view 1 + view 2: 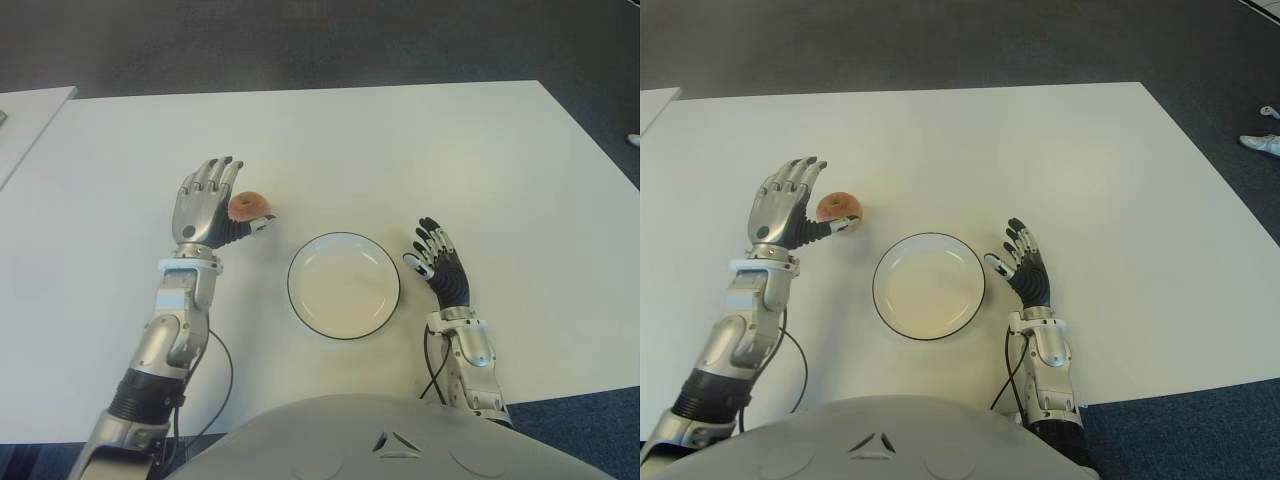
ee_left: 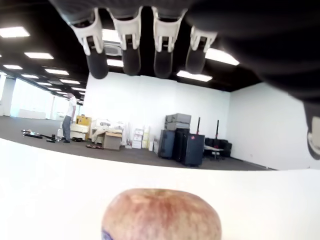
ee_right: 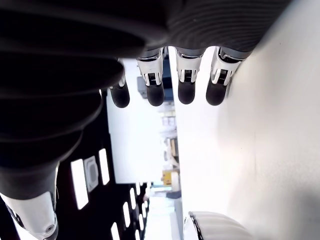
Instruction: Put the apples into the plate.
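One reddish apple (image 1: 250,207) sits on the white table (image 1: 400,150), left of and slightly beyond the white plate with a dark rim (image 1: 343,285). My left hand (image 1: 215,205) stands just left of the apple, fingers spread upward and thumb reaching under its near side; the left wrist view shows the apple (image 2: 161,214) close below the extended fingers (image 2: 130,42), with nothing grasped. My right hand (image 1: 432,256) shows just right of the plate, fingers extended and holding nothing. The plate holds nothing.
A second table's corner (image 1: 25,120) lies at the far left. Dark carpet (image 1: 300,40) lies beyond the table's far edge. Cables (image 1: 225,385) run from both forearms near the table's front edge.
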Controlling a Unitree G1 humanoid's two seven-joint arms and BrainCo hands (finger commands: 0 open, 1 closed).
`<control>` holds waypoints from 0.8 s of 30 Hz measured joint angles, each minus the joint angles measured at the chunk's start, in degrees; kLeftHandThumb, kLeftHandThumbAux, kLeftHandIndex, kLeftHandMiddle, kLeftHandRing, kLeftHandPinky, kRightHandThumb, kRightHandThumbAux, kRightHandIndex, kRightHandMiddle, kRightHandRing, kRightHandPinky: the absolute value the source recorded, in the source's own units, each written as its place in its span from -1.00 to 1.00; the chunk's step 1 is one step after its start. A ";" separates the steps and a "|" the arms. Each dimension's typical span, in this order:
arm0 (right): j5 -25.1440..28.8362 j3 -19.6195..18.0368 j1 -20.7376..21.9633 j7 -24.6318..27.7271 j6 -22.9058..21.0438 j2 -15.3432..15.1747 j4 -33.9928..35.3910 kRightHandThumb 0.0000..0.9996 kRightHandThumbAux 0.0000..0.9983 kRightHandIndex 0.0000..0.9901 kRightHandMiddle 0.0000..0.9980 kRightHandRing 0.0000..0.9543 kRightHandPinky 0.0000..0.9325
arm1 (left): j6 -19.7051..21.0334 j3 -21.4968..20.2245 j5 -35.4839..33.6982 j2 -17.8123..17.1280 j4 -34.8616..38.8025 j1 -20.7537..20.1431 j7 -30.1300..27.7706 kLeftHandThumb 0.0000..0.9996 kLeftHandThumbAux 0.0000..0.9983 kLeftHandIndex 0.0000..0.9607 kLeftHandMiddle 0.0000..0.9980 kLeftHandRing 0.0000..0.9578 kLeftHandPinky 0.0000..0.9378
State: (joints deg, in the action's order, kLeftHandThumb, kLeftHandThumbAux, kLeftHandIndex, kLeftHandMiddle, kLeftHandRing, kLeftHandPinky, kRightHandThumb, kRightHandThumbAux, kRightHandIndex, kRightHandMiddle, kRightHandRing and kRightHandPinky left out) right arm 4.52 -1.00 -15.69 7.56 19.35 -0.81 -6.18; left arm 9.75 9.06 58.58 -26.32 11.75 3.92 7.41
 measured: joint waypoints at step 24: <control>-0.32 0.50 0.29 -0.23 2.10 0.62 -1.62 -0.42 0.35 -0.86 -0.88 -0.88 -0.78 | -5.61 0.95 -3.47 -7.11 -5.52 -10.06 -11.52 -0.39 -0.32 -0.70 -0.73 -0.76 -0.69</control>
State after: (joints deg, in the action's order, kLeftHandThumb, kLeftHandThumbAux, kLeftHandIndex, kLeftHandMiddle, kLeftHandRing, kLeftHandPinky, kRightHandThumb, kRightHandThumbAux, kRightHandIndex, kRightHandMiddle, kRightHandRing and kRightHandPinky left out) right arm 4.20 -0.50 -15.40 7.33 21.44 -0.19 -7.81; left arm 4.14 10.01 55.11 -33.43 6.23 -6.14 -4.11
